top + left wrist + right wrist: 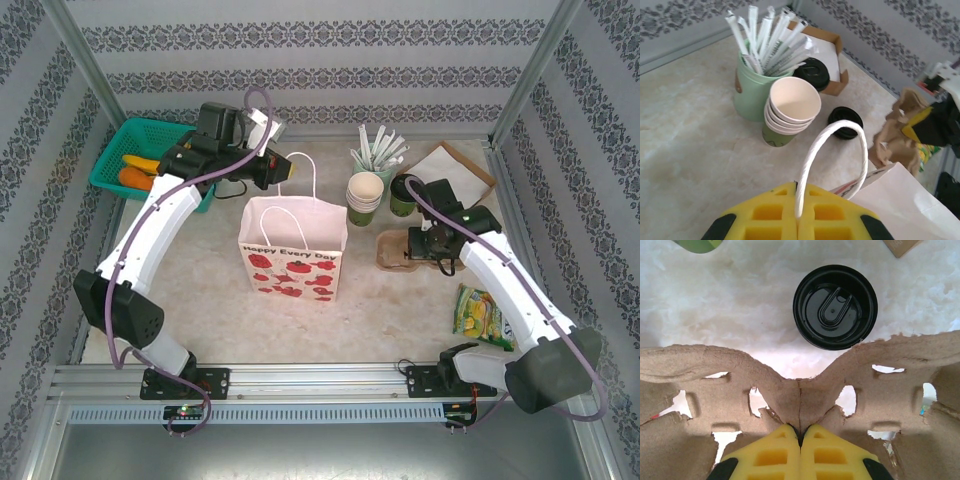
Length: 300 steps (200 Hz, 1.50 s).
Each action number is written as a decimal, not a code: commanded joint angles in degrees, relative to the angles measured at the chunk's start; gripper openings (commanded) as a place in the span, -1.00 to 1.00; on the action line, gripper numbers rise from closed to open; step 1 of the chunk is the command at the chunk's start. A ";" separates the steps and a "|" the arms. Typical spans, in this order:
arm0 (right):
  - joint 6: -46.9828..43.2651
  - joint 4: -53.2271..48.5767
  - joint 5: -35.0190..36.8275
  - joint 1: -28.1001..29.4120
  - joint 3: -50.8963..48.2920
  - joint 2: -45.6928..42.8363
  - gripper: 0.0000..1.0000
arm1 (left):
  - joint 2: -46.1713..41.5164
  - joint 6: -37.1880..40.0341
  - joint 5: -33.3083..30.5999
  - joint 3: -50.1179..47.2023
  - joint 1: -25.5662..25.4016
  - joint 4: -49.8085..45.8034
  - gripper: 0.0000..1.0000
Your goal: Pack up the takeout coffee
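**A:** Top view first. Where's the coffee?

**B:** The takeout coffee [403,200] is 1 green cup with a dark top. It stands on the table to the right of the paper bag [293,265], just beside the cup stack [365,195], and it's not in the bag. The bag is upright at centre.

**A:** Arms?

**B:** The left gripper [288,168] is at the bag's far top edge. The right gripper [420,245] is on the brown cup carrier [392,250], near the coffee. There's a snack packet [478,315] at near right and a green basket [140,160] at far left.

**A:** Left wrist?

**B:** The yellow fingers [765,215] are clenched on the bag's white rope handle [832,131], and the loop rises out of the pinch. Beyond them is the cup stack, then the straw holder [752,90], packed with wrapped straws. There are 2 black lids: a raised lid [811,74] behind the stack, with whatever is under it hidden, and a flat lid [845,120] on the table.

**A:** Right wrist?

**B:** The fingers [832,455] are pinched tight on the carrier's centre ridge. The flat lid [835,307] lies on the table just past the carrier. There's a green sliver at top left, and I can't tell which cup it is.
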 commanded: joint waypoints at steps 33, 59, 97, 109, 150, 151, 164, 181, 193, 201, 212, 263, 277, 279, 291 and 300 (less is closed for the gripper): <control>-3.23 -8.39 -6.30 0.96 8.36 2.92 -1.00 | -7.02 -18.26 -7.84 -3.59 0.54 2.06 -1.00; -2.79 -11.02 -11.14 1.25 13.10 3.77 -1.00 | -8.96 -24.73 -10.10 -6.23 0.55 2.42 -1.00; -0.68 -14.06 -15.93 2.70 23.08 5.98 -1.00 | -7.51 -27.50 -8.92 -5.47 0.50 0.35 -1.00; 0.12 -13.95 -16.43 3.14 26.18 6.54 -1.00 | -7.25 -26.82 -8.03 -5.60 0.50 0.50 -1.00; 3.49 -7.77 -24.76 5.02 34.17 8.28 -1.00 | -6.73 -23.66 -6.05 -5.60 0.55 1.00 -1.00; 3.52 -7.55 -24.94 5.14 34.39 8.41 -1.00 | -6.73 -23.61 -6.04 -5.58 0.55 0.97 -1.00; 3.39 -5.89 -27.00 6.64 37.45 9.80 -1.00 | -6.08 -23.04 -5.54 -5.29 0.67 0.85 -1.00; 3.54 -3.94 -29.16 8.56 41.42 12.15 -1.00 | -5.26 -22.67 -4.46 -5.04 0.74 1.16 -1.00; 4.04 -1.89 -31.07 9.55 43.38 13.55 -1.00 | -4.66 -22.50 -3.77 -4.70 0.96 1.11 -1.00; 4.14 -0.92 -31.77 10.30 44.83 14.52 -1.00 | -4.20 -22.49 -3.38 -4.38 1.07 0.99 -1.00; 3.95 -0.27 -32.60 11.39 46.73 16.08 -1.00 | -3.53 -22.11 -2.75 -3.59 1.25 0.78 -1.00; 7.94 5.59 -41.96 14.41 49.82 21.22 -1.00 | -0.67 -20.79 -2.16 -0.50 1.58 -1.15 -1.00; 10.82 8.65 -46.02 14.57 48.33 21.61 -1.00 | -0.52 -20.98 -2.34 -0.63 1.65 -0.81 -1.00; 11.09 8.90 -46.52 14.58 48.17 21.69 -1.00 | -0.50 -21.00 -2.40 -0.63 1.69 -0.73 -1.00; 11.04 8.30 -47.45 14.92 48.06 22.22 -1.00 | -0.45 -21.26 -2.34 -0.88 1.89 -0.40 -1.00; 10.58 7.09 -46.85 14.93 47.64 22.27 -1.00 | -0.50 -21.44 -2.21 -1.14 2.01 -0.04 -1.00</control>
